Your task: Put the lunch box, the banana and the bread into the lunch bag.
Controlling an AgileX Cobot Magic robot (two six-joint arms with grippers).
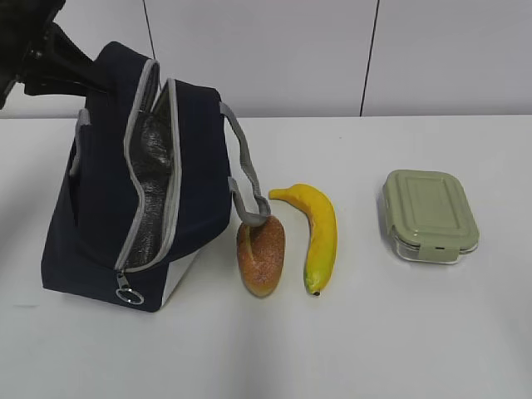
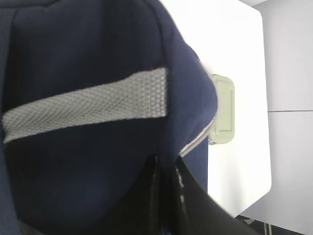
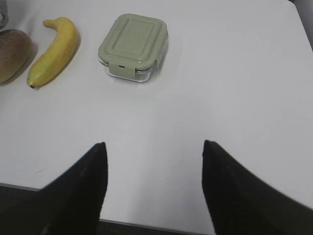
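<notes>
The navy lunch bag (image 1: 100, 208) stands at the left with its zipper open and silver foil lining showing. My left gripper (image 1: 87, 76) is shut on the bag's far top edge. In the left wrist view its fingers (image 2: 166, 169) pinch the navy fabric (image 2: 88, 63) below a grey strap. The bread (image 1: 261, 253) lies right of the bag, touching a grey handle. The banana (image 1: 316, 237) lies beside it. The lunch box (image 1: 430, 214), green lid on, sits further right. My right gripper (image 3: 152, 147) is open and empty, well above bare table, short of the lunch box (image 3: 133, 46), banana (image 3: 54, 49) and bread (image 3: 12, 51).
A metal ring pull (image 1: 127, 294) hangs at the bag's front end. The white table's (image 3: 234, 98) front edge lies just under my right gripper. A white panelled wall stands behind the table. The lunch box also shows past the bag in the left wrist view (image 2: 222, 110).
</notes>
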